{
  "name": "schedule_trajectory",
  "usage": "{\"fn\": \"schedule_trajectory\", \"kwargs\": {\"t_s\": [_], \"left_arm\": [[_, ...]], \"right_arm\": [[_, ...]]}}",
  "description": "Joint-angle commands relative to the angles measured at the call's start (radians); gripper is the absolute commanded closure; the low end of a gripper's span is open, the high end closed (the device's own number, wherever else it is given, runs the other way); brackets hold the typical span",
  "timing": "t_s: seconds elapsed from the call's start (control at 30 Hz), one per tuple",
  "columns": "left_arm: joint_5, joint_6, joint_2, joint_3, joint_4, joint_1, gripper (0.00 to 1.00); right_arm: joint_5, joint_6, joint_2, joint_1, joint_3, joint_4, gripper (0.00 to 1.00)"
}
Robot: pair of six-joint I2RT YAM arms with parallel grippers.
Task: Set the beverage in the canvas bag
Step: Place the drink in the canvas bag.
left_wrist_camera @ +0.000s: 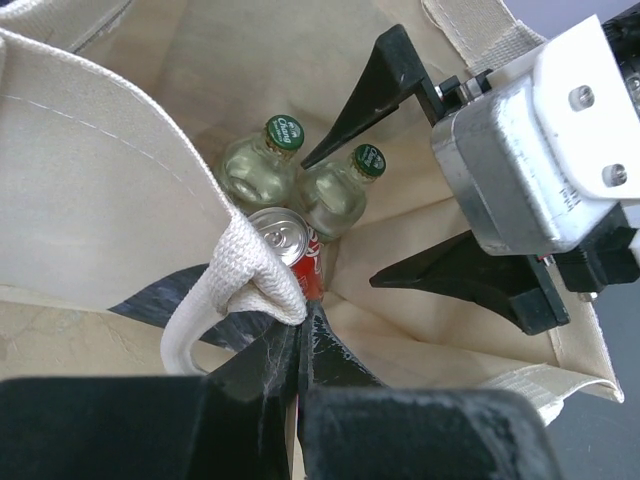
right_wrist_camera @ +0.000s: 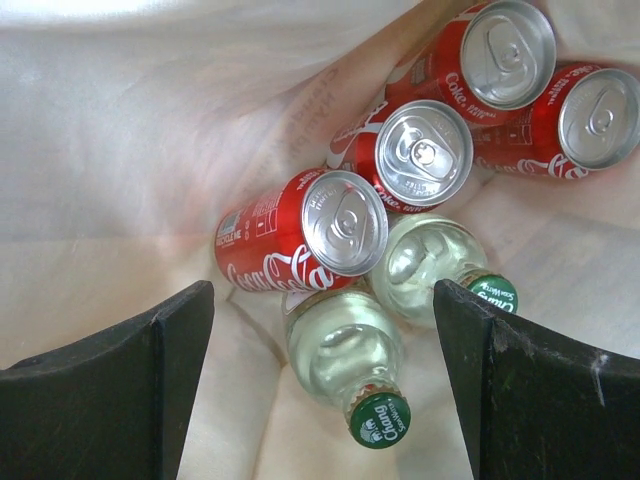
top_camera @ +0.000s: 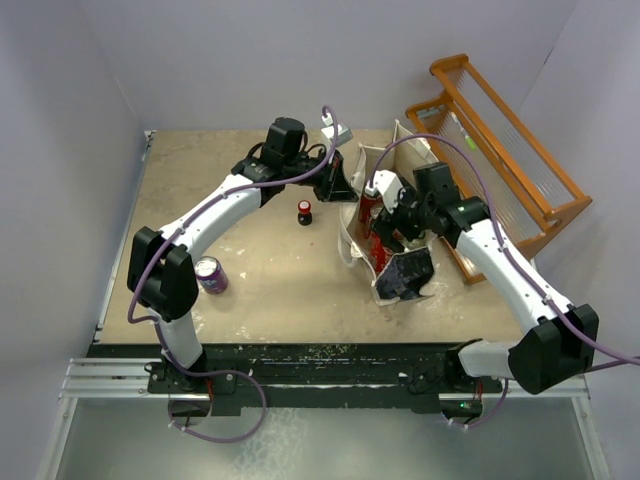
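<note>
Right gripper: wide, empty, inside canvas bag. Left gripper: clamped on its handle. Contents: four red cans, two bottles.

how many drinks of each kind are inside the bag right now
red cola cans: 4
clear bottles with green caps: 2
total in view: 6

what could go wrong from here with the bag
The left gripper pinches only the handle of the canvas bag; a slip could let the mouth sag onto the right gripper. The right gripper hangs open over the glass bottles and cola cans; lifting out might snag canvas or knock them.
</note>
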Motion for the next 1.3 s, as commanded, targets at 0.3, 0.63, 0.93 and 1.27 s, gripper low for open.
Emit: {"fn": "schedule_trajectory", "kwargs": {"t_s": [0.3, 0.63, 0.93, 1.27], "left_arm": [[0.004, 0.045, -0.015, 0.056, 0.040, 0.005, 1.00], [0.006, 0.060, -0.023, 0.046, 0.028, 0.005, 1.00], [0.001, 0.067, -0.022, 0.049, 0.020, 0.006, 1.00], [0.005, -0.021, -0.008, 0.073, 0.068, 0.051, 1.00]], "right_arm": [[0.076, 0.159, -0.037, -0.011, 0.097, 0.180, 0.14], [0.020, 0.161, 0.146, -0.011, 0.154, 0.139, 0.49], [0.007, 0.100, 0.220, -0.011, 0.127, 0.107, 0.64], [-0.014, 0.023, 0.163, -0.014, 0.029, 0.011, 0.73]]}}
